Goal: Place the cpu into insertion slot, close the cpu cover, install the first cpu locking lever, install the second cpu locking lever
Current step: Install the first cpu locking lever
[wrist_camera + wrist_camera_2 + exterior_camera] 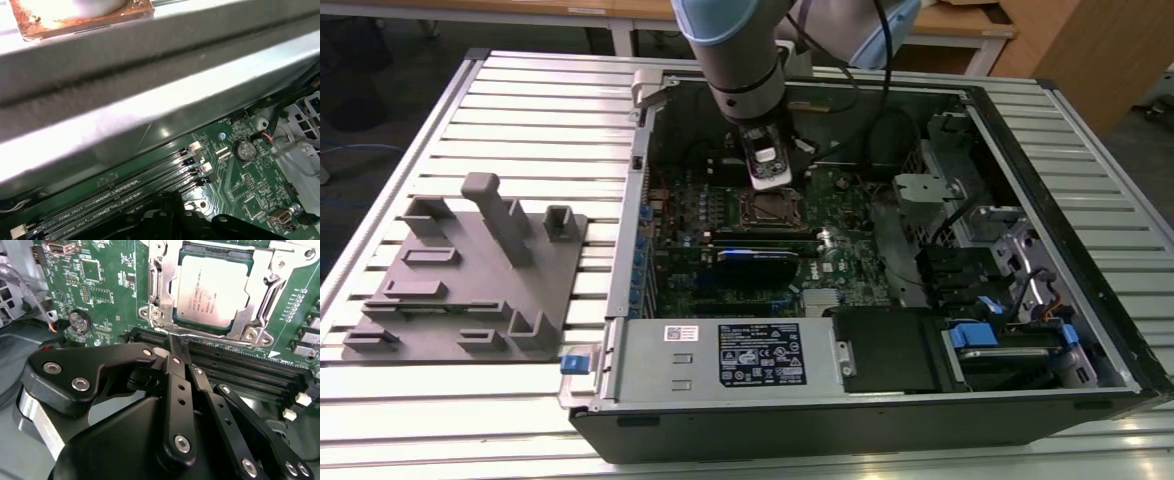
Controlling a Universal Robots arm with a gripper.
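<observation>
Fingers (pixel 177 385), seemingly closed, sit just beside the seated cpu (pixel 212 290).

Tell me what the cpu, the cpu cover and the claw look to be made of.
The cpu: smooth silvery-grey metal top, soft matte sheen. The cpu cover: thin bare sheet metal, probably steel, bright glints on its edges. The claw: black matte links, likely anodised metal or plastic, joined by shiny silver screws.

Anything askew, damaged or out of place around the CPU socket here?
Nothing stands out. In the second wrist view the cpu sits square inside the cpu cover, which lies flat on the green board. The end effector is close beside it.
</observation>
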